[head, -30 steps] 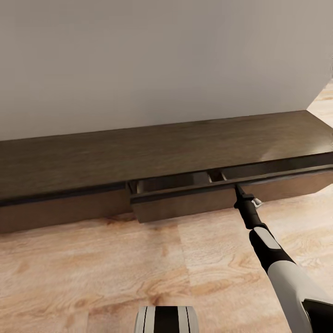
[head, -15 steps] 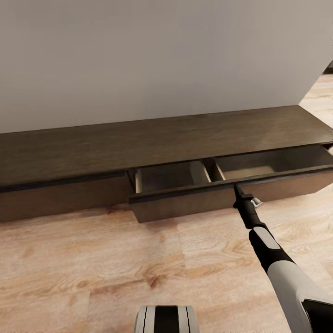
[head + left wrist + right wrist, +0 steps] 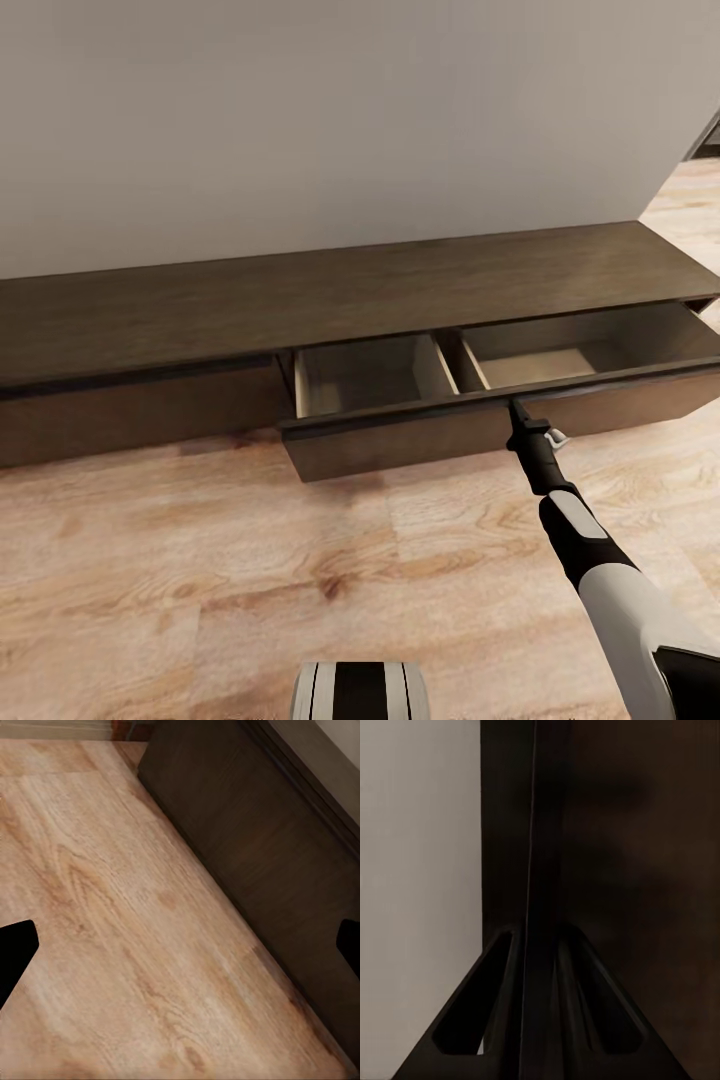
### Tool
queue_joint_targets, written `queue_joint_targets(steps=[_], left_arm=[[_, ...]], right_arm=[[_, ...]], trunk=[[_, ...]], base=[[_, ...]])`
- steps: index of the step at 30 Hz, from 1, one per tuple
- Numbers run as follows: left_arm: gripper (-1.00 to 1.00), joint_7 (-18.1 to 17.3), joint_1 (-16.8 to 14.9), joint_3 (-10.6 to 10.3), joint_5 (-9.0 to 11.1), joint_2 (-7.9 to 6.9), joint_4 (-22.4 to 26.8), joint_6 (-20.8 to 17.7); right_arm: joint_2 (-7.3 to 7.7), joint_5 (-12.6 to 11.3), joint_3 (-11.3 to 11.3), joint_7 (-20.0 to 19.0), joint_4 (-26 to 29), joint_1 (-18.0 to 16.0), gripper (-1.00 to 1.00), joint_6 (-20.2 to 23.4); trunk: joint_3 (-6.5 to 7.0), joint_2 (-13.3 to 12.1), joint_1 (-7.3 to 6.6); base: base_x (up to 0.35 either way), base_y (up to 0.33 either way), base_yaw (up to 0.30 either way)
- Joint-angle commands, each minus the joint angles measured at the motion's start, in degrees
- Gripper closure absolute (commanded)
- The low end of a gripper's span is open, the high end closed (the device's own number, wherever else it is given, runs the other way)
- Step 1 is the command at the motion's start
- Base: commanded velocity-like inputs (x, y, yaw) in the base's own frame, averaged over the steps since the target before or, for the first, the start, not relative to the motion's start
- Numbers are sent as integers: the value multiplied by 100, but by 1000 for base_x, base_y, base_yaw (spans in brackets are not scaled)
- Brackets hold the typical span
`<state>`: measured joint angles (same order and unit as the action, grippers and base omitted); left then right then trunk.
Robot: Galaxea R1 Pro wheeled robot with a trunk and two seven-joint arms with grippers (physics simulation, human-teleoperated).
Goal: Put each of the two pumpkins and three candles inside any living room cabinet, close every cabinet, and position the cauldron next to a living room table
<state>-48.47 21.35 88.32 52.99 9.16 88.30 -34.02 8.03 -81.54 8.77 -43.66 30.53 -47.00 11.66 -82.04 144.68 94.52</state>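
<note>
- Cabinet [image 3: 350, 300], long, low and dark brown, runs along the pale wall [image 3: 330, 120] with its drawer [image 3: 420, 440] pulled out toward the robot; two bare compartments, split by a divider [image 3: 447, 362], lie just beyond the drawer's front lip.
- Right gripper [image 3: 514, 408] meets the top edge of the drawer front near its middle; the right wrist view shows both fingers [image 3: 502, 1020] pressed against the thin front panel [image 3: 536, 870], clamped on it with no gap showing.
- Right arm [image 3: 600, 570] stretches out low over open floor, with free room on both sides of it.
- Left gripper [image 3: 180, 937] hangs spread wide and holds nothing, its dark fingertips [image 3: 13, 949] at opposite edges of the left wrist view, above the floor beside a closed stretch of cabinet front.
- Light wood-grain floor [image 3: 200, 580] spreads from the cabinet's base back to the robot's base [image 3: 360, 690].
</note>
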Motion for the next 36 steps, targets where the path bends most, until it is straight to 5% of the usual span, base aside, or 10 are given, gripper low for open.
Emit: queue_joint_targets(steps=[1,36], left_arm=[[-100,4,0,1,36,3,3,-43],[-100,-5,0,1,45,7,-40,-43]], right_arm=[[-3,-55,-42,-55,50,-3,100,100],[-2,-55,-44,-55,50,-2,100,100]], trunk=[[-2,2,-3],[-2,2,-3]], base=[[-34,0,0],[-99,-22,0]])
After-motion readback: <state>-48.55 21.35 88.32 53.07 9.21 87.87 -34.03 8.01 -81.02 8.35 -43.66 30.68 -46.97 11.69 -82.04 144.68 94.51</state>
